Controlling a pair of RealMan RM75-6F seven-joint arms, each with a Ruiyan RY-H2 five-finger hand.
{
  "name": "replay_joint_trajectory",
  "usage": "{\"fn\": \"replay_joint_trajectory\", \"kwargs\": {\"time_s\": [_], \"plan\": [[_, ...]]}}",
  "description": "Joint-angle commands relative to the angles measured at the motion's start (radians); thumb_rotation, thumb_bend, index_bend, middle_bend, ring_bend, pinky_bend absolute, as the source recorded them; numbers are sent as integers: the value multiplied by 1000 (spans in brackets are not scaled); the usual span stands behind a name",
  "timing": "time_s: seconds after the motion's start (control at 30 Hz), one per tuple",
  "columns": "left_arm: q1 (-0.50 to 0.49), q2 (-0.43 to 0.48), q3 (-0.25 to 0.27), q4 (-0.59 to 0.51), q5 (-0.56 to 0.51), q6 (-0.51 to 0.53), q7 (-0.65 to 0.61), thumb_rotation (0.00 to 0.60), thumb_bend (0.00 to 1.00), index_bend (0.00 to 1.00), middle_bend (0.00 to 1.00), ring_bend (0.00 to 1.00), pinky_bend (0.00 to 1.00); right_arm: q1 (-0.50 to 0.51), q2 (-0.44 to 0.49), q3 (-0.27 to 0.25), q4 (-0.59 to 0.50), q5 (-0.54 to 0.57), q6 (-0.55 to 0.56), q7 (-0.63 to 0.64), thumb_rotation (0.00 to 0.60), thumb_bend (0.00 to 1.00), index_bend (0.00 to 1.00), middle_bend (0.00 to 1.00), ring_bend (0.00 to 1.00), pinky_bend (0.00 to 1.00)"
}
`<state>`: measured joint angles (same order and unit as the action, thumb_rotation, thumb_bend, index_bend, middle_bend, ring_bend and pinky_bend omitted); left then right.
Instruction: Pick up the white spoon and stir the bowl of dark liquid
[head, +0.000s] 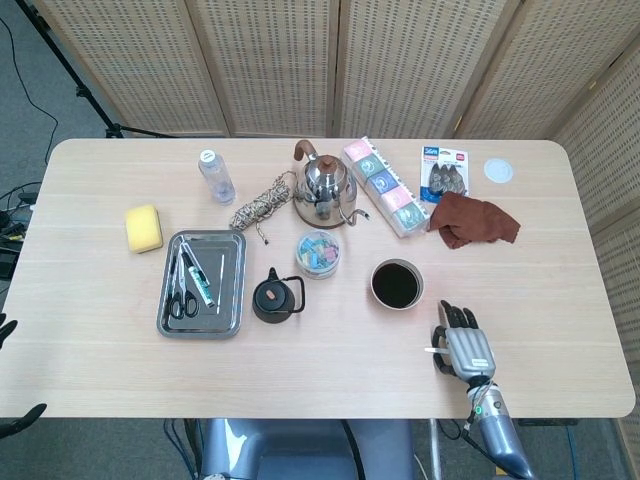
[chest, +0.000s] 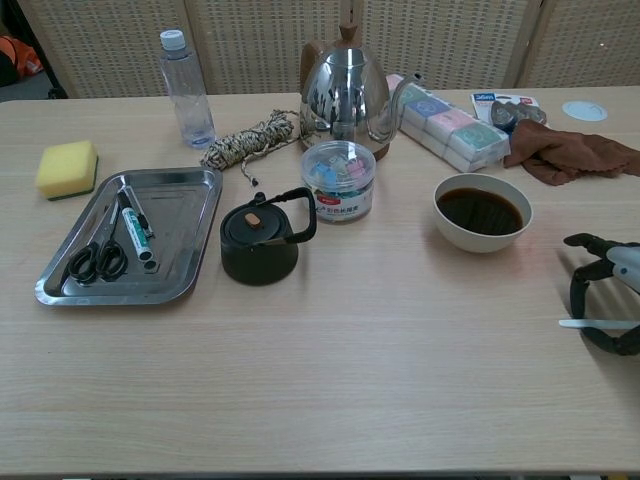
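Pale wood worktop (head: 330, 370) is carrying all items. The bowl (head: 397, 284) of dark liquid is sitting right of centre, apart from everything around it. The right hand (head: 462, 345) is resting palm-down near the front edge, just in front and to the right of the bowl, with its dark fingers (chest: 590, 272) curling down toward the surface. The white spoon (chest: 590, 323) is lying flat beneath that hand, with only its thin end poking out to the left; the hand is covering the rest, and whether the fingers are actually gripping it or merely hovering over it cannot be told from either view. The left hand (head: 6, 329) is showing only as dark tips at the left edge of the head view, off the worktop, and it is open and empty.

A metal tray (head: 232, 322) on the left side is holding scissors (head: 178, 297) and a marker (head: 197, 281). A small black teapot (head: 274, 297) is standing just right of the tray. A clear tub of coloured clips (head: 319, 253) is standing behind the teapot, and a steel kettle (head: 322, 185) is standing further back. A yellow sponge (head: 143, 227) and a plastic bottle (head: 215, 176) are occupying the left rear area. A brown cloth (head: 473, 220) is lying behind the bowl to the right.
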<state>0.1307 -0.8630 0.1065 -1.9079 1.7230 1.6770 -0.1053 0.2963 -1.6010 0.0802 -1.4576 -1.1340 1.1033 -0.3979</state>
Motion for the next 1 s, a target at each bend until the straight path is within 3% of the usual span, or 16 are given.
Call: {"fn": "replay_joint_trajectory", "kwargs": {"time_s": [0.03,0.23,0.63,0.77,1.0], "plan": [[0,0,0,0,0,0,1,600,0,0,0,0,0,3,6,0,-8,6,0,-9,600,436,504,0,0,0],[0,0,0,-1,-2,-1,1,600,0,0,0,0,0,1,21,-1,-30,-9,15,12,600,482,549,0,0,0],[-1,2,1,-2,0,-2,-3,600,0,0,0,0,0,-7,172,26,-242,-177,91,224,600,516,552,0,0,0],[-2,4,2,-1,1,-5,-5,600,0,0,0,0,0,18,236,59,-334,-235,85,334,600,517,552,0,0,0],[-3,7,4,0,6,-6,-11,600,0,0,0,0,0,85,279,136,-430,-192,-3,498,600,517,554,0,0,0]]}}
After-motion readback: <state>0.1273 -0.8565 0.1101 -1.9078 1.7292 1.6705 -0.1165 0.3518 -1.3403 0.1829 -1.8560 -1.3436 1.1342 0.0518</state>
